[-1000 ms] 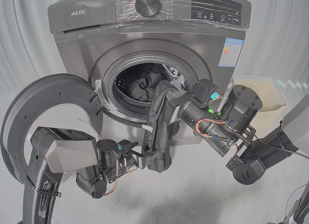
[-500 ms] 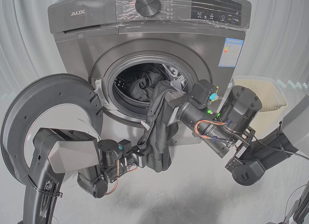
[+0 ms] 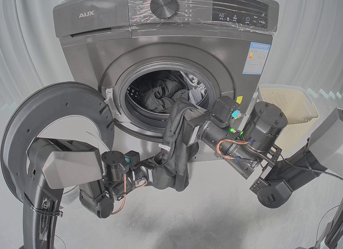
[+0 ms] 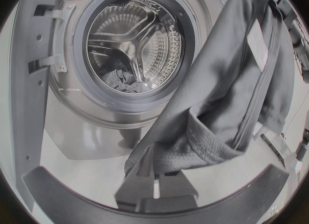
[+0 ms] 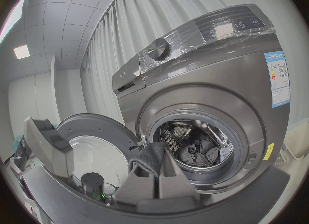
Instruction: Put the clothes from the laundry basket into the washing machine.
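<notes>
A dark grey garment (image 3: 177, 138) hangs in front of the washing machine (image 3: 164, 45), just below its open drum mouth (image 3: 166, 92). My right gripper (image 3: 183, 113) is shut on the garment's top, by the right of the opening. In the right wrist view its fingers (image 5: 138, 182) pinch the cloth (image 5: 148, 157). Lower down, my left gripper (image 3: 156, 164) is shut on the garment's bottom end. The left wrist view has the hem (image 4: 193, 150) clamped at my left gripper (image 4: 155, 178). More dark clothes (image 3: 159, 94) lie inside the drum. The cream laundry basket (image 3: 296, 112) stands to the right.
The round machine door (image 3: 53, 124) stands swung open on the left, close behind my left arm. Bare grey floor (image 3: 200, 214) lies in front of the machine. White curtains hang behind it.
My left gripper, open before, has closed on the garment's lower end. My right arm has shifted a little to the left.
</notes>
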